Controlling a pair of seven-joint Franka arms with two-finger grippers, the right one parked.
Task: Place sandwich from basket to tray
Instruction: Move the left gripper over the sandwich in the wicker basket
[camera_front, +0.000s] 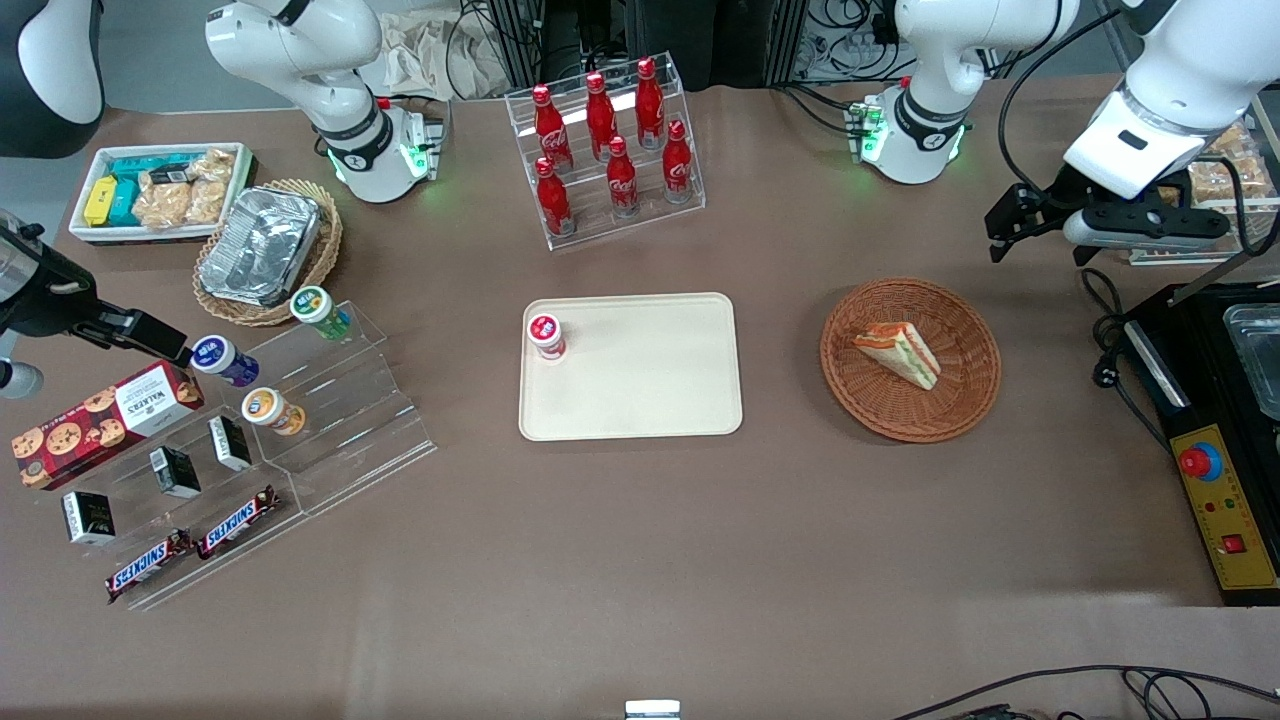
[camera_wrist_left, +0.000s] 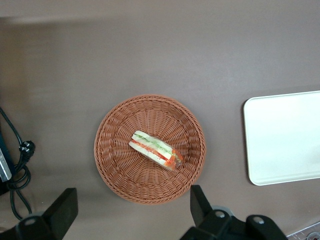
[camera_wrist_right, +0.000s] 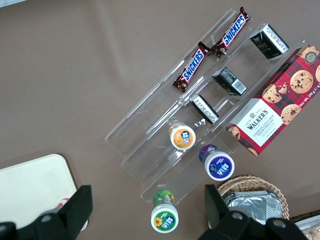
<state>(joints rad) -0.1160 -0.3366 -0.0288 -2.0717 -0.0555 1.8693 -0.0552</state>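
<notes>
The sandwich (camera_front: 897, 352) (camera_wrist_left: 156, 150), a white-bread wedge with red and green filling, lies in the round reddish-brown basket (camera_front: 868, 402) (camera_wrist_left: 120, 170). The cream tray (camera_front: 640, 390) (camera_wrist_left: 285, 140) lies flat beside the basket, toward the parked arm's end of the table. A small red-capped bottle (camera_front: 545, 335) stands on one corner of the tray. My gripper (camera_front: 1010, 228) (camera_wrist_left: 131, 211) hangs open high above the table, beside the basket and slightly farther from the front camera. Nothing is between its fingers (camera_wrist_left: 62, 210). In the left wrist view the basket and sandwich lie just ahead of the fingertips.
A black appliance (camera_front: 1225, 400) with a red button and a power cable (camera_front: 1105, 340) sits at the working arm's end, close to the basket. A rack of red cola bottles (camera_front: 610, 150) stands farther back. An acrylic snack stand (camera_front: 330, 420), a foil-lined tan basket (camera_front: 265, 250) and a white snack bin (camera_front: 160, 190) are at the parked arm's end.
</notes>
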